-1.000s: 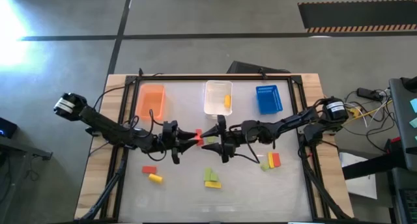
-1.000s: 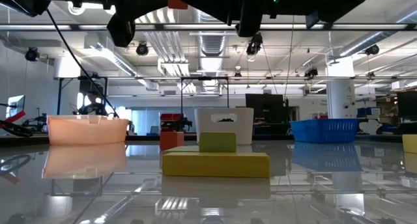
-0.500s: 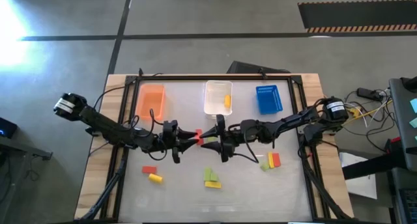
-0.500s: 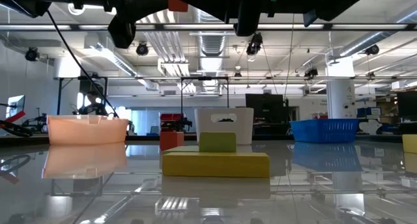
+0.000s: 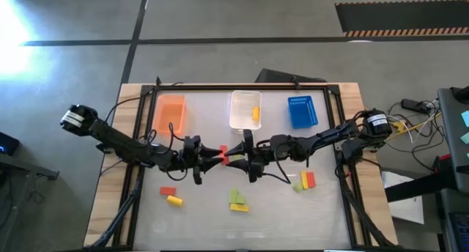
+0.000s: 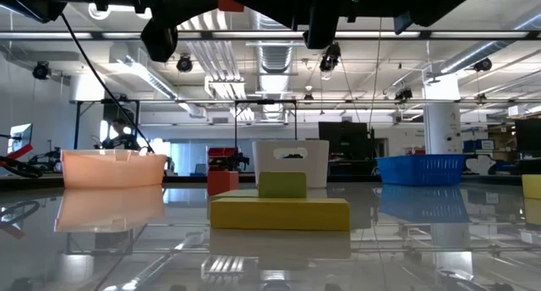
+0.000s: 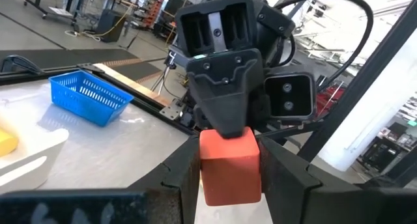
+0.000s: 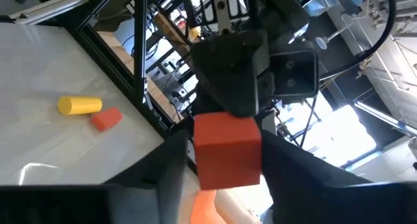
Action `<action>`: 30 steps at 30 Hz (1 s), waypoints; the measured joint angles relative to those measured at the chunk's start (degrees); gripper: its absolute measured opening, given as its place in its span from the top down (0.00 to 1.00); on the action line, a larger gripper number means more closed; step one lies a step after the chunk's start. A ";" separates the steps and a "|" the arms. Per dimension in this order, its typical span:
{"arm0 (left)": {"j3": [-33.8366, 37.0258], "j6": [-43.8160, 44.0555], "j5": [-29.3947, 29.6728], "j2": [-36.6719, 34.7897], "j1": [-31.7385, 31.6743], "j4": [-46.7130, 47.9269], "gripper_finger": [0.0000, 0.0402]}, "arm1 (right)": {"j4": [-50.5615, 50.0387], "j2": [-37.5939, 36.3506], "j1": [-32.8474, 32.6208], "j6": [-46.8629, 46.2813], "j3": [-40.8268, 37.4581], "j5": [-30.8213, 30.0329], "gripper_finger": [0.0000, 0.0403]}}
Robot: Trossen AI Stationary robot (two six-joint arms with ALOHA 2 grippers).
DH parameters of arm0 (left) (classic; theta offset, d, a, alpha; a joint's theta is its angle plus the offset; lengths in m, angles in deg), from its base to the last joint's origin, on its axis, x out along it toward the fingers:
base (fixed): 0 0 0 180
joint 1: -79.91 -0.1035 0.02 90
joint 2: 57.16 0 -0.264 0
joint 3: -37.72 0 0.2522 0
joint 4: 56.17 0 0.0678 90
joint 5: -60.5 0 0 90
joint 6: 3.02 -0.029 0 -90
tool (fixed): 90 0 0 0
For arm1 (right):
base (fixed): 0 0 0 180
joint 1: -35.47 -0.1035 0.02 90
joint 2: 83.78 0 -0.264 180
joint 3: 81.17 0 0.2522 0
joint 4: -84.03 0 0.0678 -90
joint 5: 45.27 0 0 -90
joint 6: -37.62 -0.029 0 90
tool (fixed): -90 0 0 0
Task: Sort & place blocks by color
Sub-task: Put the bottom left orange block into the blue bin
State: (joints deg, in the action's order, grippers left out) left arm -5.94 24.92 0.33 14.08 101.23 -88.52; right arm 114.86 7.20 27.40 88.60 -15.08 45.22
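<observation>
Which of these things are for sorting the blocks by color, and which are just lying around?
For the job: red block between the left gripper and right gripper; loose blocks, red, yellow and green, on the table; yellow block in the clear bin; orange bin; blue bin.
Just lying around: cables beside the table; striped mat on the floor.

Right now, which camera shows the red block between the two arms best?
The left wrist view: the red block fills the picture's middle, gripped between both tools. The right wrist view shows it nearly as well; the high view only a speck, the low view just its edge.
</observation>
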 joint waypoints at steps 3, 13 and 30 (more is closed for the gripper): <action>-0.03 0.02 0.01 0.00 0.00 0.00 0.72 | -0.07 0.00 0.04 -0.02 0.00 -0.01 0.46; 0.21 0.07 0.04 0.00 0.00 0.05 0.72 | 0.70 0.00 0.04 -0.61 0.00 0.00 0.54; 0.23 0.22 0.21 0.00 0.02 0.11 0.64 | 0.22 0.00 0.24 -3.62 0.00 1.04 0.70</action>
State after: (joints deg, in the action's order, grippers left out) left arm -5.71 25.14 0.55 14.08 101.25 -88.41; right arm 115.08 7.20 27.64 84.98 -15.08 46.26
